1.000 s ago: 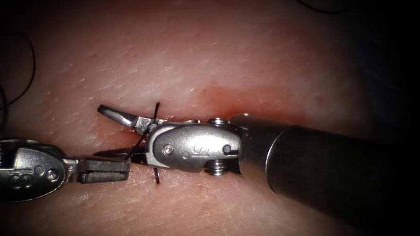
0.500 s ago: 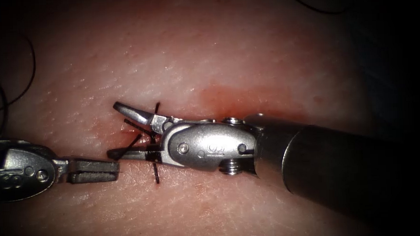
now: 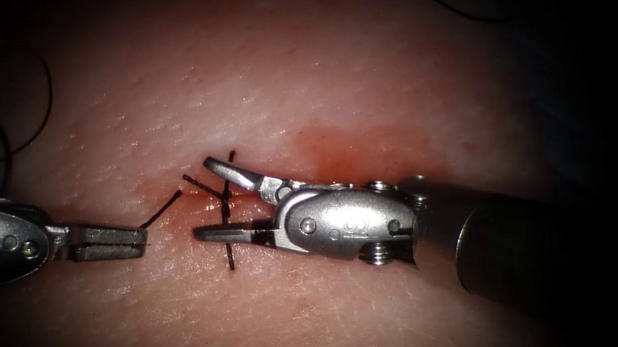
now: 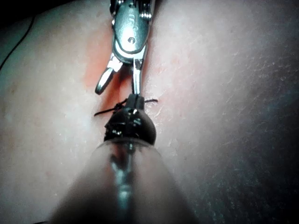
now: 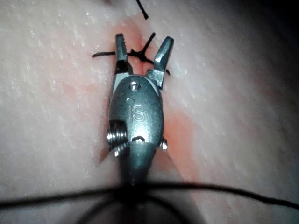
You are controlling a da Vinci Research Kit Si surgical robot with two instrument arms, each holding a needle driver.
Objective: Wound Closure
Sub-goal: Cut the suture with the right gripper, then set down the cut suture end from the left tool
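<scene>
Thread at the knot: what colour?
Black; the thread shows best in the endoscope view, against the pink tissue.

- Tissue (image 3: 360, 74): wide bare surface above the cut, open to passage.
- Tissue below the cut: bare, open.
- Right claw (image 3: 209, 199): spread apart, straddling the knotted stitch (image 3: 225, 201) on the cut; its shaft bars the right side.
- Left claw (image 3: 141, 236): closed on a cut thread end (image 3: 163, 209), bars the left approach; a narrow gap lies between the claws.
- Loose thread (image 3: 5, 148): looped at the far left edge.
</scene>
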